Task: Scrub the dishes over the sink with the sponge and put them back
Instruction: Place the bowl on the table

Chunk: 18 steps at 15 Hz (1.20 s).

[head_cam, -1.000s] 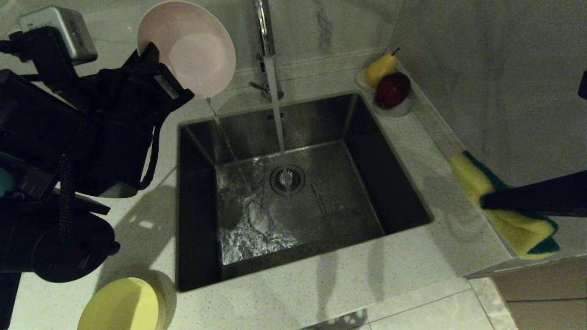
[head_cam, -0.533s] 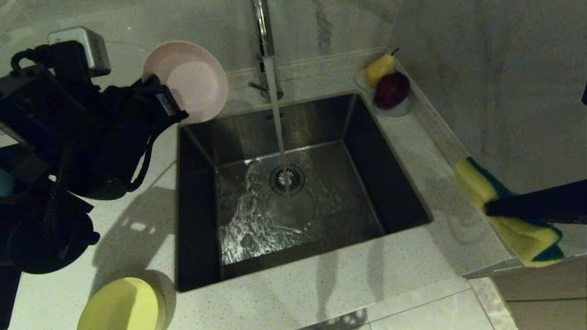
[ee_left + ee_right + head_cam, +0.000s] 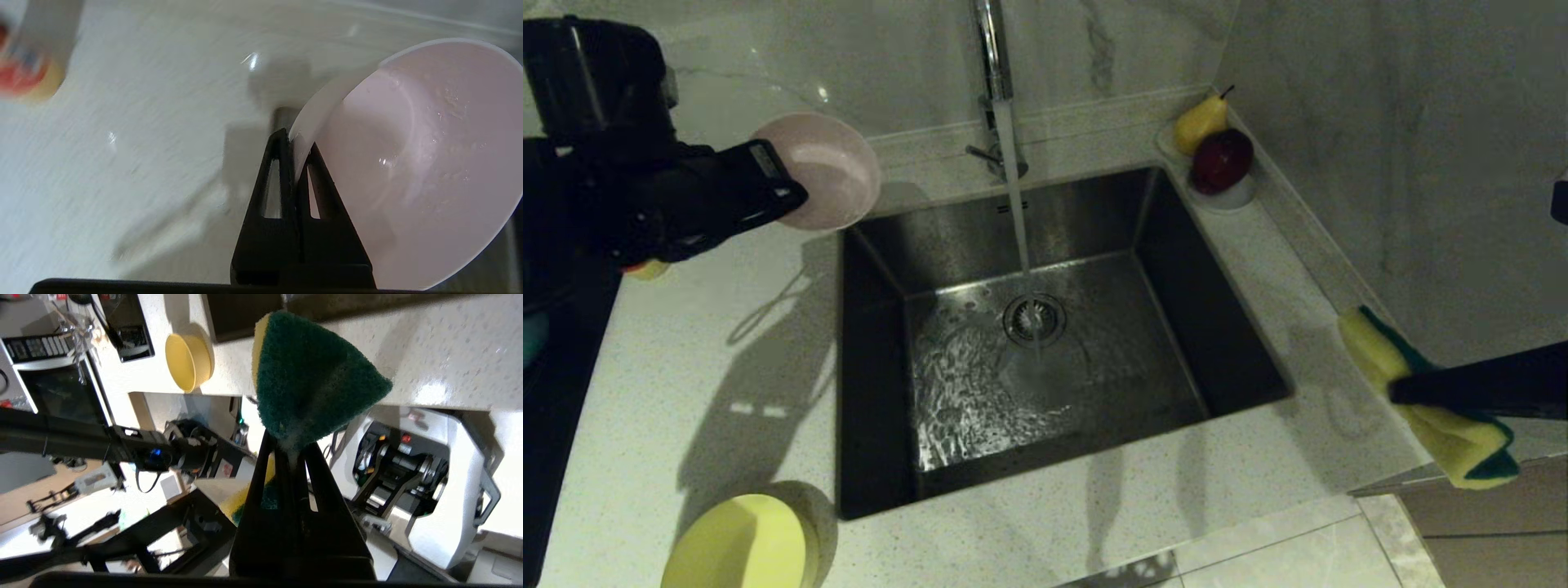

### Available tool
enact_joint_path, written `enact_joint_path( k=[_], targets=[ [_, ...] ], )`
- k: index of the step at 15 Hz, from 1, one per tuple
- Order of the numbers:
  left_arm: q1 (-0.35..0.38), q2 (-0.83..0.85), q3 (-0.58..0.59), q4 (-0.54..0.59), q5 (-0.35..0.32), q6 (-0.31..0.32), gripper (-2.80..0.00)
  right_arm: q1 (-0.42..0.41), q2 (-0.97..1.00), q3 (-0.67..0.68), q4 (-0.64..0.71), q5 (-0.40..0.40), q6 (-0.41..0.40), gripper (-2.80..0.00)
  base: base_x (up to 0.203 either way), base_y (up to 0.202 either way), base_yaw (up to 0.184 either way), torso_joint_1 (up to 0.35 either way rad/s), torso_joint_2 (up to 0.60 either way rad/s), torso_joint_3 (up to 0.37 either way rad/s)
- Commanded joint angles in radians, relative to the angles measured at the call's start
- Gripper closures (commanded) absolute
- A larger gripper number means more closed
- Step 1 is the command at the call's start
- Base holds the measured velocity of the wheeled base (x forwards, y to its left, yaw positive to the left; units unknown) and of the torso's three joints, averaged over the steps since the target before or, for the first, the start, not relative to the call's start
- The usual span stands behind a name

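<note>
— Your left gripper (image 3: 297, 141) pinches the pink bowl (image 3: 827, 170) by its rim, above the counter (image 3: 727, 343) just off the sink's (image 3: 1045, 327) far left corner.
— Which way does it face?
— Tilted on edge, hollow toward the wrist camera.
— And your right gripper (image 3: 292, 451)?
— Clamped on the folded sponge (image 3: 1429, 400), well right of the sink, green face out.
— Anything nearby?
— Tap (image 3: 995, 73) running; yellow bowl (image 3: 739, 543) at the near left edge.

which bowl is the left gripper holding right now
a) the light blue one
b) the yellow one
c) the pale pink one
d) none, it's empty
c: the left gripper is pinched shut on the rim of the pale pink bowl, held above the counter beside the sink, while the yellow bowl sits on the counter near the front edge.
</note>
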Motion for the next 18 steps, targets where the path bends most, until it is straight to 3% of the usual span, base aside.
enact_joint_path(
  k=[1, 5, 9, 11, 18],
  targets=[
    [0.110, 0.013, -0.155, 0.325, -0.037, -0.102, 0.00, -0.001, -0.011, 0.039, 0.003, 0.018, 0.004, 0.00, 0.000, 0.000, 0.000, 0.000, 0.00, 0.000],
    [0.261, 0.022, -0.153, 0.420, -0.076, -0.222, 0.00, -0.045, -0.013, 0.077, -0.038, 0.028, 0.003, 0.00, 0.000, 0.000, 0.000, 0.000, 0.00, 0.000],
    [0.392, 0.059, -0.155, 0.468, -0.170, -0.350, 0.00, -0.053, -0.016, 0.075, -0.040, 0.035, 0.001, 0.00, 0.000, 0.000, 0.000, 0.000, 0.00, 0.000],
    [0.434, 0.083, -0.156, 0.470, -0.200, -0.370, 0.00, -0.053, -0.012, 0.075, -0.042, 0.035, 0.001, 0.00, 0.000, 0.000, 0.000, 0.000, 0.00, 0.000],
    [0.550, 0.196, -0.145, 0.464, -0.204, -0.422, 0.00, -0.056, -0.008, 0.077, -0.041, 0.035, 0.001, 0.00, 0.000, 0.000, 0.000, 0.000, 0.00, 0.000]
  ],
)
